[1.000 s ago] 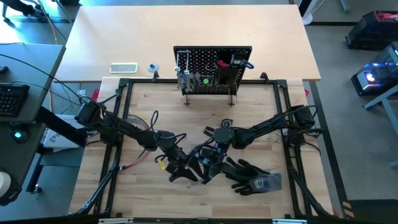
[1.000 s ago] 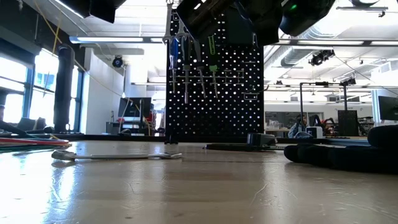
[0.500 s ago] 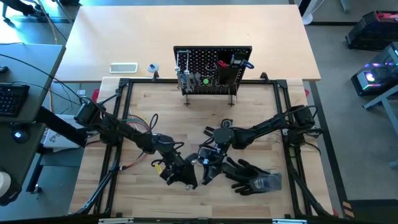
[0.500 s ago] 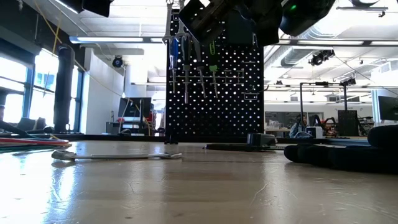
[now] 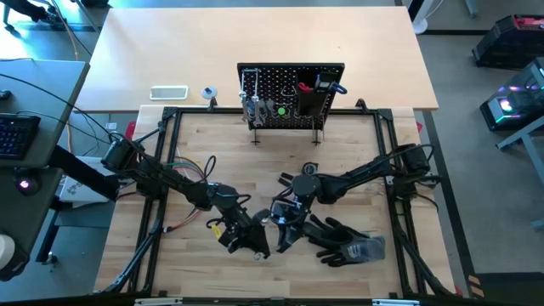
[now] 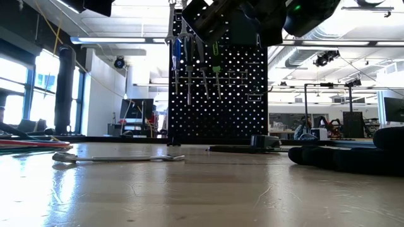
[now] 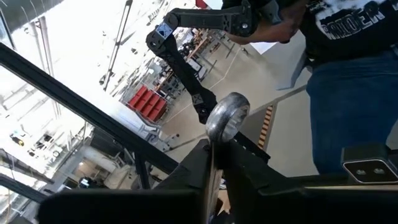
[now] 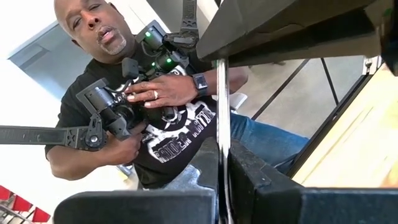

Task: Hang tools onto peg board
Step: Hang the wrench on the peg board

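On the wooden table [image 5: 212, 144], seen from above, the left gripper [image 5: 257, 246] is being held high towards 6 o'clock of the table's middle. In the left wrist view its fingers [image 7: 186, 180] are being pressed against a silver wrench [image 7: 226, 117], whose ring end is standing out beyond them. Just at 2 o'clock of it, the right gripper [image 5: 281, 233] is being kept pinched on the thin shank of the same wrench [image 8: 222, 118], so the tool is being gripped from both sides above the table.

Towards 9 o'clock of the left gripper, a bundle of coloured wires [image 5: 174, 227] is lying on the table. A second wrench [image 6: 118, 157] is lying flat on the table in the low view. At 12 o'clock, the peg board [image 5: 280, 83] is standing upright, well apart from both grippers, with a green-handled driver [image 5: 281, 110] and other tools hanging on it and a black bin [image 5: 307, 101] on its front. At 4 o'clock of the right gripper, black gloves [image 5: 344, 240] are lying just beside it. A person in a black printed shirt [image 8: 168, 134] is seen beyond the table.

Compared with a second ago, the left gripper is found shifted slightly towards 6 o'clock and drawn closer on the wrench; the right gripper, gloves and board are unchanged.
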Available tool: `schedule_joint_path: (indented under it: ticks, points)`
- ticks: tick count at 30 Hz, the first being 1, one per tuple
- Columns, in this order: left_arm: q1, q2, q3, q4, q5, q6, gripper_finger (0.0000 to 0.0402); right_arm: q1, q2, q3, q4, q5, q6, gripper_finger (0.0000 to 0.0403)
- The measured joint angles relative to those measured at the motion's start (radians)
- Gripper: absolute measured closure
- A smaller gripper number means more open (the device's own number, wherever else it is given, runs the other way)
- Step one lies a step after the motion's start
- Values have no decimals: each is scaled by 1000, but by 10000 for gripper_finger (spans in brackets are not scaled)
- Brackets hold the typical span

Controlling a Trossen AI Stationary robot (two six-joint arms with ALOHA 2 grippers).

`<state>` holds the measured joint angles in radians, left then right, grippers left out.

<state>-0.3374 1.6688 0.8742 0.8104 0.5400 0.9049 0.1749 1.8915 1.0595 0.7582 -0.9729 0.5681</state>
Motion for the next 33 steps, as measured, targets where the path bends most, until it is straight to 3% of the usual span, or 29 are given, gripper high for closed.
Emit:
schedule_joint_path:
  ticks: [4,16,33]
  points:
    - [0,0,0,-2,0,3,392,0,0,0,0,-6,2,378]
    - [-1,0,-2,-11,38,-36,400,0,0,0,-8,-13,5,263]
    - [46,1,-2,-132,7,-141,401,-32,-55,0,-310,-22,-165,257]
